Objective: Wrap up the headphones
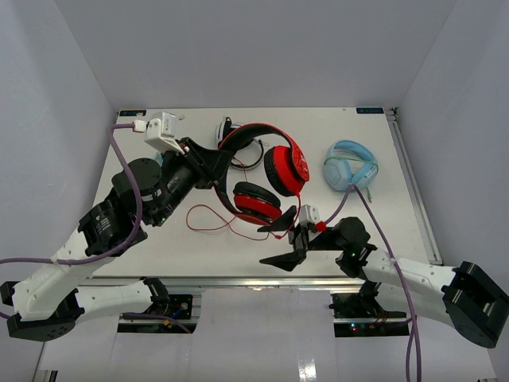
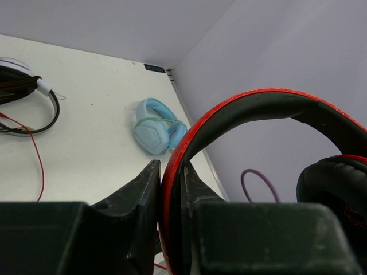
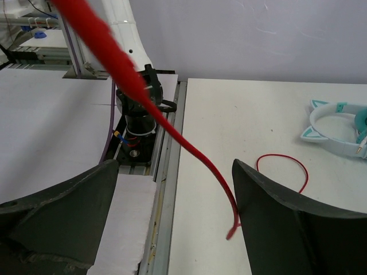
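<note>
The red headphones [image 1: 266, 171] with black ear pads hang tilted above the middle of the table. My left gripper [image 1: 223, 163] is shut on their red headband [image 2: 170, 189], which arches up to the right in the left wrist view. The thin red cable [image 1: 211, 224] trails on the table below the ear cups. My right gripper [image 1: 274, 243] stands open at the near table edge. In the right wrist view a blurred length of cable [image 3: 172, 137] runs down between the open fingers. It runs on behind the right finger [image 3: 269, 212].
A light-blue pair [image 1: 350, 167] lies at the right of the table, near the right rail. A black-and-white pair [image 1: 238, 147] lies behind the red one. The left arm's base [image 3: 137, 109] is beyond the front rail [image 3: 166, 183], well away from my right gripper.
</note>
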You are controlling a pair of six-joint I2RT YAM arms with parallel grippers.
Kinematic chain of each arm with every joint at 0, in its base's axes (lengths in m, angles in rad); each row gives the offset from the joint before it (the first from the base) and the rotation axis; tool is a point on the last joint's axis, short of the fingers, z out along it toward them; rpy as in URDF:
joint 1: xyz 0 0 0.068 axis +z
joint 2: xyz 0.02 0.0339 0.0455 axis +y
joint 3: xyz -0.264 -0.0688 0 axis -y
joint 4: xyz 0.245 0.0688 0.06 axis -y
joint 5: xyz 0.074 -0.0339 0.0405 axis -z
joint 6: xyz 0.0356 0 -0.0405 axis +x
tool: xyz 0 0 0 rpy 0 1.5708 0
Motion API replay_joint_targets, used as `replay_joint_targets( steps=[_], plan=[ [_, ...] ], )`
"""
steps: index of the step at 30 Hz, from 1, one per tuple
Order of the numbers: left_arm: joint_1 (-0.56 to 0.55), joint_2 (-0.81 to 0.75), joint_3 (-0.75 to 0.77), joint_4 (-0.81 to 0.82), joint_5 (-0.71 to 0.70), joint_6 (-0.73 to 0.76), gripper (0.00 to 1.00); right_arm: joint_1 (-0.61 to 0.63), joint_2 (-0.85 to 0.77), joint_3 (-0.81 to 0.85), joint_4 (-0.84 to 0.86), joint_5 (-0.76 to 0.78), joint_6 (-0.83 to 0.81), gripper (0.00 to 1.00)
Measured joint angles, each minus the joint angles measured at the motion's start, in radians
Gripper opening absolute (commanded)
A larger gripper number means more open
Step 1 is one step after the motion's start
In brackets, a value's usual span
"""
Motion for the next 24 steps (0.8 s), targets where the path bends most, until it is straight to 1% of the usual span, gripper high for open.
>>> replay_joint_targets(
  steps=[4, 11, 14, 15, 18, 21, 23, 24],
  plan=[
    [0.0, -0.028, -0.019, 0.033, 0.04, -0.03, 0.0, 0.015, 0.022, 0.0, 0.034, 0.025, 0.001, 0.76],
    [0.0, -0.037, -0.03, 0.074, 0.114, -0.075, 0.0, 0.036, 0.121, 0.018, 0.118, 0.032, 0.014, 0.74],
    [0.0, -0.043, -0.049, 0.092, 0.133, -0.091, 0.0, 0.047, 0.188, 0.026, 0.16, 0.03, 0.03, 0.7],
    [0.0, -0.045, -0.056, 0.095, 0.138, -0.096, 0.0, 0.051, 0.208, 0.028, 0.172, 0.029, 0.034, 0.67],
    [0.0, -0.049, -0.068, 0.098, 0.151, -0.107, 0.0, 0.059, 0.259, 0.034, 0.206, 0.031, 0.044, 0.53],
    [0.0, -0.053, -0.077, 0.101, 0.176, -0.117, 0.0, 0.061, 0.29, 0.035, 0.225, 0.033, 0.056, 0.31],
    [0.001, -0.056, -0.078, 0.107, 0.212, -0.117, 0.0, 0.062, 0.304, 0.037, 0.231, 0.037, 0.062, 0.1],
    [0.002, -0.057, -0.078, 0.111, 0.243, -0.115, 0.0, 0.062, 0.308, 0.039, 0.232, 0.04, 0.062, 0.08]
  ],
)
